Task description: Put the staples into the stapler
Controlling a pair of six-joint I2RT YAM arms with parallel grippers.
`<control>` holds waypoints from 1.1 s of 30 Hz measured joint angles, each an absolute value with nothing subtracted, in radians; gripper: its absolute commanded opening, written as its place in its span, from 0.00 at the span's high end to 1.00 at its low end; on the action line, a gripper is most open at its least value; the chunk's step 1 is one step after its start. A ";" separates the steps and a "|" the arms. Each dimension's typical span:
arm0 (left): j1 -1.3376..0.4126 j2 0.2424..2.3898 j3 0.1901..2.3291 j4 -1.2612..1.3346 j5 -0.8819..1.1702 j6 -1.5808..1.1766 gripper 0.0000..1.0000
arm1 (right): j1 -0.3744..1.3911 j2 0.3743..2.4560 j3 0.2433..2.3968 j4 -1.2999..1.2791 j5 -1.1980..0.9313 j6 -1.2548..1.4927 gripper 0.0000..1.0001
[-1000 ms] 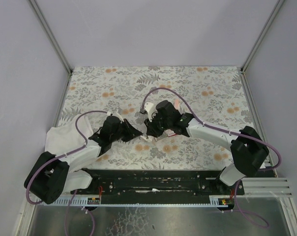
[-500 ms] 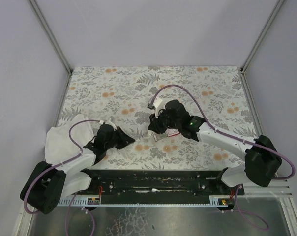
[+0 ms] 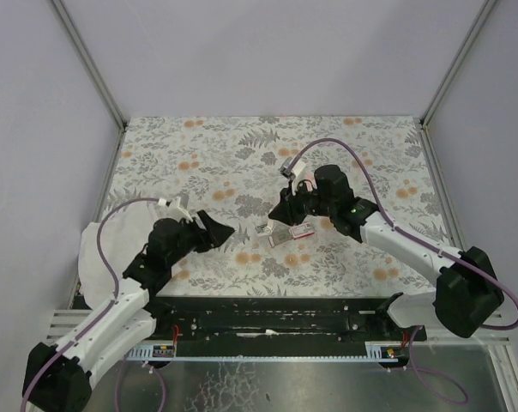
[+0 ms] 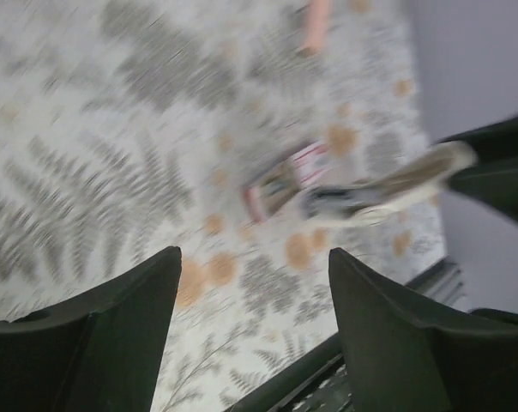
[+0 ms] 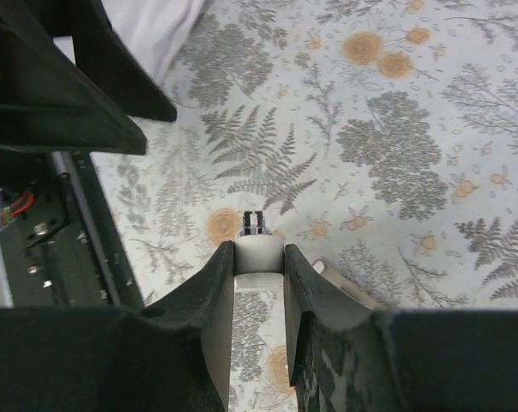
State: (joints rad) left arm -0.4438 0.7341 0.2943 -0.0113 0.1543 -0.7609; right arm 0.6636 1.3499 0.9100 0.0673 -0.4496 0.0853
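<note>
The right gripper (image 5: 259,250) has its two black fingers (image 5: 216,318) closed tight on one slim, pale grey stapler (image 4: 383,184), whose metal tip pokes out past the fingertips. Just beside those fingertips, on the floral tablecloth (image 3: 199,146), lies one small flat red cardboard staple box (image 4: 280,180) with its tan inner tray slid partly out. The left wrist view is too blurred to show the staple strips inside.

The left gripper (image 4: 252,257) is spread wide and holds nothing. The box and stapler lie out beyond its fingertips, well apart from them. One slim salmon-pink bar (image 4: 315,26) lies farther off still.

A second ago the two grippers were almost tip to tip over the box. Since then the left arm has pulled back and away, and the right wrist has lifted and shifted toward the far right, taking the stapler with it.

One crumpled white cloth (image 3: 96,245) lies behind the left arm, at the table's left edge.
</note>
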 measured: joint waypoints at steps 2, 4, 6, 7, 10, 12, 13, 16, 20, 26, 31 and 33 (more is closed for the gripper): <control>-0.444 0.680 0.336 0.021 0.213 -0.710 0.27 | 0.642 1.335 0.900 0.067 -0.509 0.101 1.00; -0.444 0.665 0.373 0.086 0.305 -0.669 0.26 | 0.631 1.323 0.895 0.075 -0.578 0.123 1.00; -0.447 0.680 0.408 0.139 0.398 -0.641 0.25 | 0.628 1.317 0.892 0.094 -0.643 0.148 1.00; -0.453 0.701 0.430 0.164 0.450 -0.630 0.24 | 0.628 1.316 0.892 0.105 -0.680 0.163 1.00; -0.490 0.775 0.490 0.210 0.562 -0.598 0.22 | 0.628 1.315 0.889 0.145 -0.777 0.214 1.00; -0.538 0.824 0.522 0.223 0.614 -0.575 0.22 | 0.628 1.312 0.882 0.179 -0.835 0.253 1.00; -0.565 0.844 0.536 0.226 0.638 -0.564 0.22 | 0.628 1.311 0.878 0.195 -0.860 0.271 1.00; -0.620 0.886 0.572 0.234 0.683 -0.541 0.22 | 0.628 1.307 0.875 0.225 -0.907 0.311 1.00; -0.665 0.923 0.583 0.247 0.702 -0.522 0.25 | 0.628 1.302 0.873 0.244 -0.945 0.339 1.00; -0.674 0.938 0.583 0.246 0.690 -0.514 0.47 | 0.620 1.302 0.867 0.244 -0.968 0.361 1.00; -0.674 0.942 0.583 0.239 0.685 -0.514 0.35 | 0.619 1.302 0.860 0.258 -0.984 0.382 1.00; -0.675 0.942 0.583 0.242 0.685 -0.514 0.26 | 0.618 1.302 0.854 0.276 -0.983 0.392 1.00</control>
State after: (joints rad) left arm -0.6754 0.9421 0.5831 0.2420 0.6849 -0.5140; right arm 0.6182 1.3018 0.8536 0.2756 -0.9833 0.3923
